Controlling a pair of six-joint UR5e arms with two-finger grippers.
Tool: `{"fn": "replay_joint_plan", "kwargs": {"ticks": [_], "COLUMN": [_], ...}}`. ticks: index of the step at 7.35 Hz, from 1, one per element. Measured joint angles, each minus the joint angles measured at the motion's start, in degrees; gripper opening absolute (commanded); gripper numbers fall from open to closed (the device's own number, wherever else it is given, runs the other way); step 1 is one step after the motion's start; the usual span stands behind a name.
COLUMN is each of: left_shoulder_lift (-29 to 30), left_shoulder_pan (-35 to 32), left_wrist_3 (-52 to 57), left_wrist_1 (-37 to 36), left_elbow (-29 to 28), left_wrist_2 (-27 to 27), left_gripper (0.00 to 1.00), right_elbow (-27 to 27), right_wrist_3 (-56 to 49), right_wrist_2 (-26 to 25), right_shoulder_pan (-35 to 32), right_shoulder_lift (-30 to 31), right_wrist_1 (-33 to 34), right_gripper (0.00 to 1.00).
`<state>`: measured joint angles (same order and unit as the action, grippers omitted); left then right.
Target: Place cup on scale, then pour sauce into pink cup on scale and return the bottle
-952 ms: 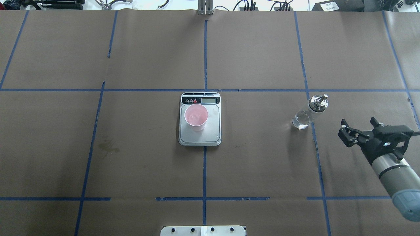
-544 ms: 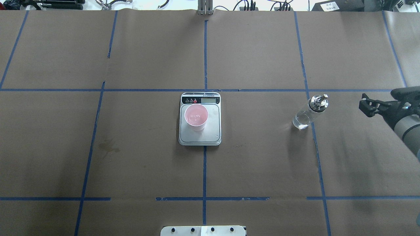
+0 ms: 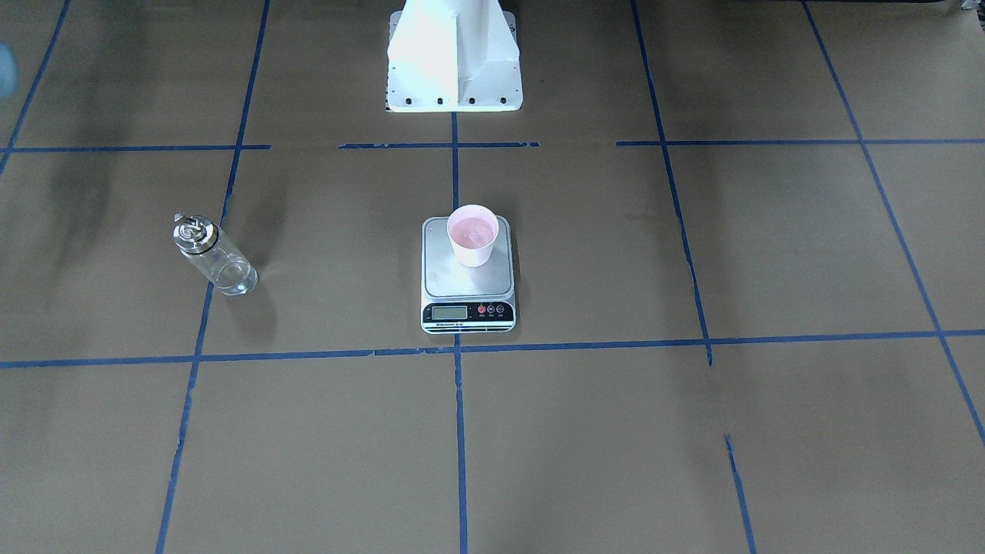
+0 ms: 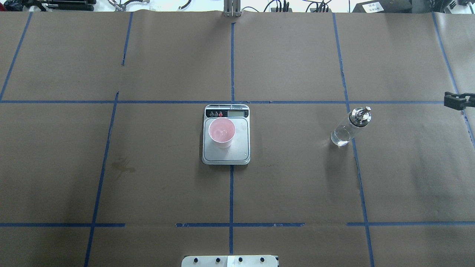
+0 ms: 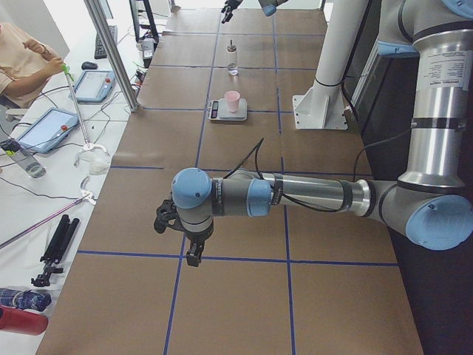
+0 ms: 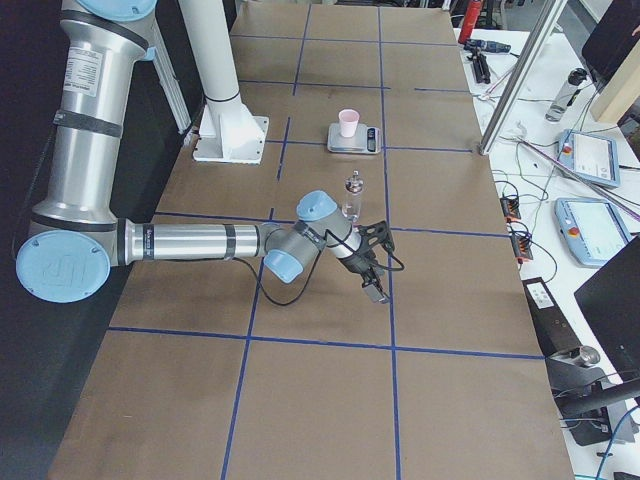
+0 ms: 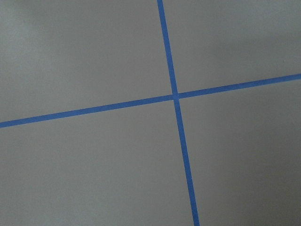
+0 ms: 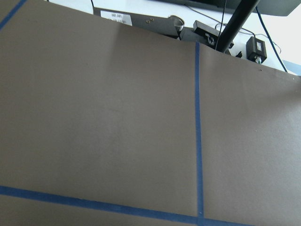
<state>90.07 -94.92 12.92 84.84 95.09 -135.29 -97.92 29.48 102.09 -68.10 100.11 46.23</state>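
The pale pink cup (image 4: 222, 131) stands upright on the steel-grey scale (image 4: 226, 155) at the table's middle, and both show in the front view, cup (image 3: 472, 237) on scale (image 3: 466, 291). The clear glass bottle (image 4: 348, 128) with its silver pourer cap stands alone to the right, upright, with clear sauce low inside; it also shows in the front view (image 3: 215, 260). My right gripper (image 4: 455, 101) is at the overhead view's right edge, well clear of the bottle, open and empty (image 6: 380, 262). My left gripper (image 5: 177, 229) shows only in the left side view, far from the scale; it is open and empty.
Brown paper with blue tape lines covers the table. The robot's white base (image 3: 454, 69) stands at the near edge in front of the scale. A faint stain (image 4: 122, 165) marks the paper on the left. Tablets, cables and a seated person (image 5: 22, 52) are beyond the far edge.
My right gripper has drawn away from the bottle, to the right and farther back, and is nearly out of the overhead view. Bottle, cup and scale have not moved.
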Motion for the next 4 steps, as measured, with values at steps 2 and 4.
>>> {"fn": "replay_joint_plan", "kwargs": {"ticks": [2, 4], "left_shoulder_lift": [0.0, -0.1], "left_shoulder_pan": [0.0, 0.0], "left_wrist_3": [0.0, 0.1], "left_wrist_1": [0.0, 0.0], "left_elbow": [0.0, -0.1], "left_wrist_2": [0.0, 0.0], "left_gripper": [1.00, 1.00], "right_elbow": [1.1, 1.3], "right_wrist_3": [-8.9, -18.2], "right_wrist_2": [10.4, 13.6], "right_shoulder_pan": [-10.3, -13.9], "right_shoulder_lift": [-2.2, -2.7], "right_wrist_1": [15.5, 28.9], "right_gripper": [1.00, 1.00]}}
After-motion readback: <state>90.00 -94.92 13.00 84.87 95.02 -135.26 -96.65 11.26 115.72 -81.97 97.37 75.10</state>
